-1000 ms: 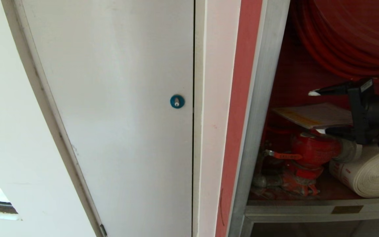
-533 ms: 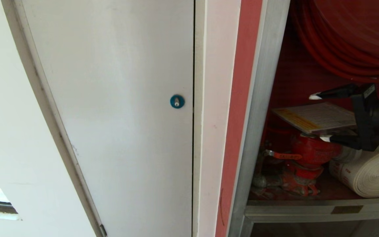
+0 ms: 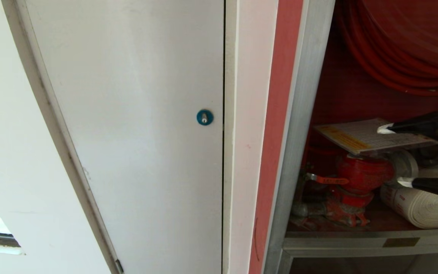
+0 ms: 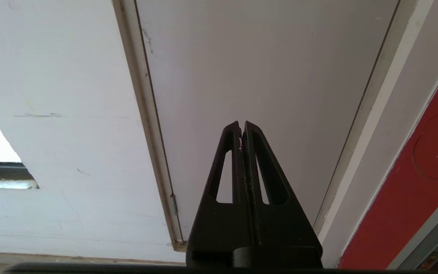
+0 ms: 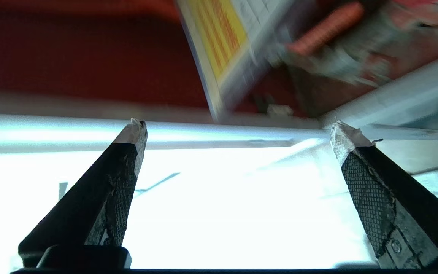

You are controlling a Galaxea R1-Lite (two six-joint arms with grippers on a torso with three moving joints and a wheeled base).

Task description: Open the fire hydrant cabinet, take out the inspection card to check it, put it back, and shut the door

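A: The fire hydrant cabinet (image 3: 299,125) has a silver frame with a red edge strip; its inside is deep red; the coiled hose reel (image 3: 405,42) is red too.

B: The inspection card (image 3: 359,137) is white with a fine black grid and a yellowish header strip; the valve (image 3: 359,173) below it is red; the rolled hose (image 3: 428,209) is off-white with small red marks.

A: The plain door (image 3: 135,125) is white; its round lock (image 3: 204,117) is blue.

B: The right gripper (image 3: 390,156) is black with white tips; the left gripper (image 4: 243,127) is all black.
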